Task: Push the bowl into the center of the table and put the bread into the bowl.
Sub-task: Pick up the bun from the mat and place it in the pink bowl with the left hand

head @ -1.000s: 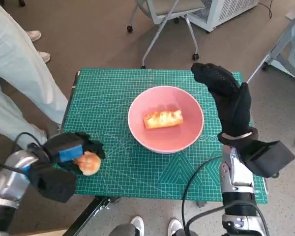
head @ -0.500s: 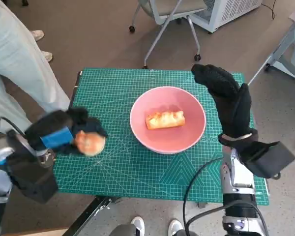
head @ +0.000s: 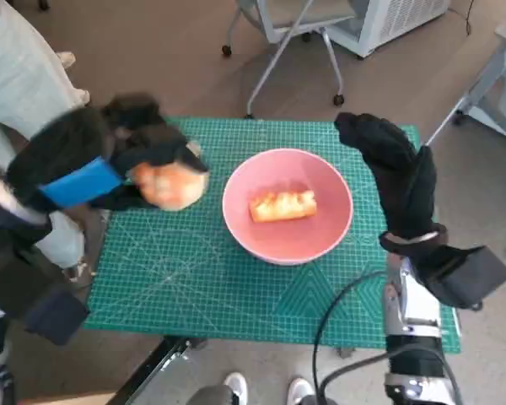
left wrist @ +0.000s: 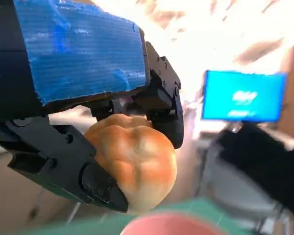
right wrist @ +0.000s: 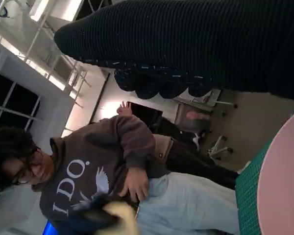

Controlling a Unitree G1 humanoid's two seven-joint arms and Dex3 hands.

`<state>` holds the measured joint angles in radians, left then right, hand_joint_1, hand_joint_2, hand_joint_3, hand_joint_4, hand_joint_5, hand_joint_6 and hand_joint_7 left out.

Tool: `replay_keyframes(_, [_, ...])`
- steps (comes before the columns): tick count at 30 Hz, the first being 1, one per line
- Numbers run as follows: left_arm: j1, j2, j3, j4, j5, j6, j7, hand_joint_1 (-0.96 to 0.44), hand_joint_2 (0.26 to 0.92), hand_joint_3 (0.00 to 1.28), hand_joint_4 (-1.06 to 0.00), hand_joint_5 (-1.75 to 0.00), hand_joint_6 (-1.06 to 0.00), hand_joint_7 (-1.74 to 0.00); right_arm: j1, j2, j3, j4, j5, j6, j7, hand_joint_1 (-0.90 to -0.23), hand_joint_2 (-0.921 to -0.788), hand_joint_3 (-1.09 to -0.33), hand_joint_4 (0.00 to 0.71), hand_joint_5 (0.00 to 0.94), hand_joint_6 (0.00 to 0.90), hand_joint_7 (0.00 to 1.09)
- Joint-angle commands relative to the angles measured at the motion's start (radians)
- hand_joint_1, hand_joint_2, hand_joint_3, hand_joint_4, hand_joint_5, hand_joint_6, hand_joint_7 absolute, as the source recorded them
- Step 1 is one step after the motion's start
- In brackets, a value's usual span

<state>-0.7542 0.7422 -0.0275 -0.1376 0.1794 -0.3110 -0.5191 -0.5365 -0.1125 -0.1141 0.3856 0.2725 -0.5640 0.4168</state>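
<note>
Blue-taped left hand (head: 84,164) holds bread roll (head: 170,184) raised.

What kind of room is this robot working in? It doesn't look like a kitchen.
Probably an office or lab. A wheeled office chair stands behind the small table, which is covered by a green cutting mat, and a lit blue screen glows in the background.

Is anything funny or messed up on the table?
Nothing looks spilled or broken. The pink bowl sits upright on the green mat with one bread piece inside. The left hand holds a round bread roll beside it.
</note>
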Motion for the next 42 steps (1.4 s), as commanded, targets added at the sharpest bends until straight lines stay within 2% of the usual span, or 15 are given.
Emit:
replay_keyframes(1, [-0.138, -0.069, -0.067, 0.067, -0.01, -0.012, -0.033, 0.0, 0.883, 0.04, -0.73, -1.08, -0.81, -1.02, 0.028, -0.006, -0.004, -0.008, 0.002, 0.014, 0.001, -0.674, -0.921, -0.783, 0.155, 0.002, 0.025, 0.55])
replay_keyframes(5, [-0.218, -0.134, -0.123, 0.154, -0.002, -0.026, -0.057, 0.0, 0.895, 0.04, -0.72, -1.1, -0.77, -1.05, 0.036, -0.01, -0.008, -0.018, 0.003, 0.014, 0.0, -0.666, -0.921, -0.785, 0.157, 0.003, 0.026, 0.55])
replay_keyframes(9, [-0.275, -0.201, -0.173, 0.234, 0.013, 0.022, -0.084, 0.0, 0.912, 0.04, -0.69, -1.15, -0.71, -1.09, 0.044, -0.015, -0.014, -0.029, 0.006, 0.017, -0.001, -0.662, -0.921, -0.787, 0.158, 0.003, 0.026, 0.55])
replay_keyframes(17, [-0.312, -0.294, -0.269, 0.49, 0.101, -0.022, -0.071, 0.0, 0.92, 0.13, -0.57, -1.27, -0.62, -1.19, 0.065, -0.026, -0.038, -0.053, 0.017, 0.021, -0.007, -0.673, -0.921, -0.784, 0.161, 0.004, 0.034, 0.55])
replay_keyframes(21, [-0.322, -0.335, -0.306, 0.615, 0.13, -0.05, -0.073, 0.0, 0.921, 0.2, -0.5, -1.33, -0.51, -1.31, 0.076, -0.025, -0.048, -0.069, 0.017, 0.023, -0.019, -0.677, -0.921, -0.782, 0.164, 0.005, 0.045, 0.55])
replay_keyframes(22, [-0.323, -0.343, -0.313, 0.639, 0.135, -0.058, -0.074, -0.12, 0.921, 0.23, -0.47, -1.09, -0.48, -1.37, 0.078, -0.023, -0.049, -0.074, 0.015, 0.024, -0.023, -0.678, -0.921, -0.782, 0.165, 0.005, 0.048, 0.55])
replay_keyframes(23, [-0.322, -0.351, -0.323, 0.668, 0.141, -0.066, -0.079, -0.17, 0.921, 0.24, -0.48, -0.97, -0.47, -1.4, 0.082, -0.022, -0.05, -0.08, 0.012, 0.024, -0.029, -0.679, -0.921, -0.782, 0.166, 0.005, 0.049, 0.55])
replay_keyframes(24, [-0.323, -0.357, -0.329, 0.689, 0.144, -0.074, -0.082, -0.1, 0.882, 0.23, -0.47, -0.72, -0.42, -1.1, 0.084, -0.021, -0.05, -0.084, 0.009, 0.024, -0.033, -0.679, -0.921, -0.781, 0.167, 0.006, 0.052, 0.55])
replay_keyframes(26, [-0.319, -0.366, -0.341, 0.724, 0.149, -0.081, -0.097, -0.04, 0.864, 0.17, -0.49, -0.33, -0.45, -0.57, 0.089, -0.018, -0.05, -0.093, 0.003, 0.022, -0.044, -0.68, -0.921, -0.78, 0.17, 0.007, 0.056, 0.55])
replay_keyframes(27, [-0.316, -0.369, -0.346, 0.734, 0.15, -0.077, -0.105, -0.02, 0.865, 0.14, -0.49, -0.21, -0.46, -0.4, 0.093, -0.017, -0.05, -0.098, -0.001, 0.021, -0.05, -0.681, -0.921, -0.779, 0.171, 0.007, 0.057, 0.54])
replay_keyframes(29, [-0.31, -0.373, -0.352, 0.741, 0.153, -0.068, -0.118, -0.02, 0.863, 0.11, -0.46, -0.11, -0.45, -0.25, 0.097, -0.017, -0.049, -0.106, -0.007, 0.019, -0.059, -0.683, -0.921, -0.777, 0.172, 0.007, 0.06, 0.54])
replay_keyframes(32, [-0.3, -0.373, -0.359, 0.728, 0.158, -0.046, -0.136, -0.04, 0.859, 0.08, -0.42, -0.04, -0.45, -0.13, 0.1, -0.018, -0.049, -0.113, -0.015, 0.016, -0.07, -0.69, -0.921, -0.775, 0.174, 0.007, 0.064, 0.53])
replay_keyframes(36, [-0.284, -0.373, -0.354, 0.707, 0.156, -0.016, -0.152, -0.08, 0.852, 0.06, -0.39, -0.01, -0.43, -0.07, 0.097, -0.023, -0.049, -0.112, -0.022, 0.012, -0.082, -0.696, -0.921, -0.774, 0.175, 0.007, 0.067, 0.53])
replay_keyframes(42, [-0.252, -0.358, -0.327, 0.667, 0.149, 0.01, -0.136, -0.16, 0.834, 0.03, -0.3, 0.0, -0.37, -0.01, 0.087, -0.028, -0.053, -0.106, -0.01, 0.011, -0.082, -0.698, -0.921, -0.769, 0.179, 0.006, 0.079, 0.5])
